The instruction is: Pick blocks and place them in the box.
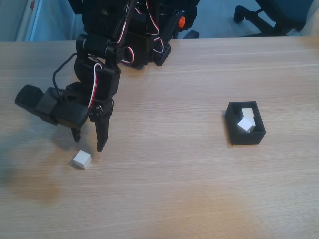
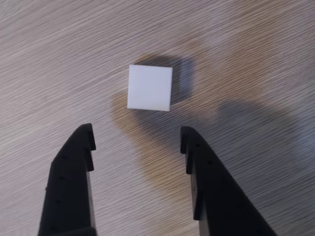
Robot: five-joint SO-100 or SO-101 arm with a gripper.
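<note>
In the fixed view the black arm [image 1: 94, 89] reaches down from the upper middle of the frame toward the lower left, its base cut off by the top edge. The gripper [image 1: 88, 143] hangs with its two finger tips pointing down at the wooden table [image 1: 174, 189], jaws apart with a clear gap between them. A white block [image 1: 81, 160] lies on the table at lower left, just below the tips and not touching them. How high the tips stand over the wood is hard to judge from this angle.

At the right of the same view sits the black box [image 1: 244, 123], well apart from the arm. Two blocks [image 1: 246, 119] lie inside it, one toward the far wall and one tilted against it; their edges blur together, so the exact contact between them cannot be made out. A dark chair base [image 1: 259, 15] shows at the upper right, cut off by the frame.

In the wrist view the gripper [image 2: 138, 137] enters from the bottom edge, both fingers cut off lower down, spread wide with bare table between them. The block [image 2: 149, 87] lies in the upper middle, just beyond the tips, centred on the gap, casting a shadow to its right.
</note>
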